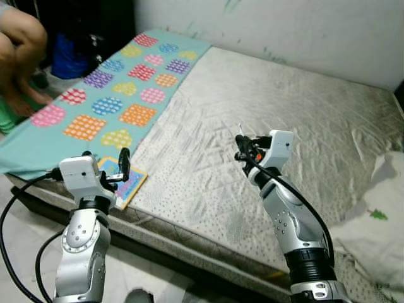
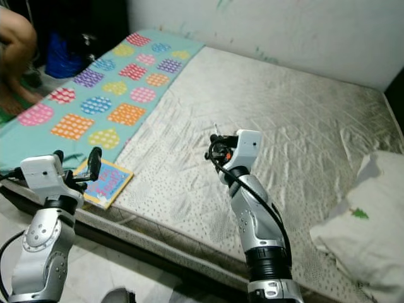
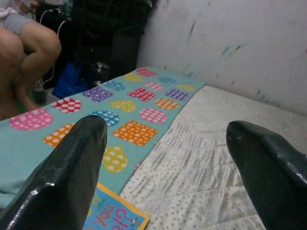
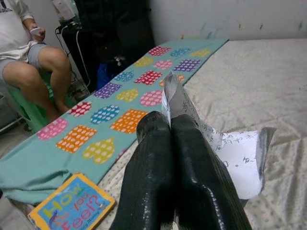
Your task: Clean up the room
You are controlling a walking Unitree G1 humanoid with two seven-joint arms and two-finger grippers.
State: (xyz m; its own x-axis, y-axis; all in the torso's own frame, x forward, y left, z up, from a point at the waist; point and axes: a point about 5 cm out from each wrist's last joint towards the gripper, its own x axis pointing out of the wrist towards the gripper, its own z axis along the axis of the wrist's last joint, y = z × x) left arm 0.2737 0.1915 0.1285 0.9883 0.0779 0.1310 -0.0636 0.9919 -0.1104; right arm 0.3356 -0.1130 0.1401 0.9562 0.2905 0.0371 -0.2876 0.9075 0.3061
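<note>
My right gripper [image 1: 242, 151] hovers over the middle of the grey mattress [image 1: 297, 107], shut on a crumpled white paper with handwritten text [image 4: 235, 158]. The paper sticks out past the closed fingers [image 4: 153, 143]. My left gripper [image 1: 106, 159] is open, its two fingers [image 3: 76, 158] spread wide above the bed's front left corner. Just below and ahead of it a colourful children's book [image 1: 128, 182] lies flat on the mattress edge, nothing touching it.
A teal blanket with coloured patches [image 1: 113, 95] covers the bed's left side. A white pillow [image 1: 379, 221] lies at the right. A person [image 4: 29, 62] sits on a green stool left of the bed, beside a blue bag [image 1: 69, 57]. A wall runs behind the bed.
</note>
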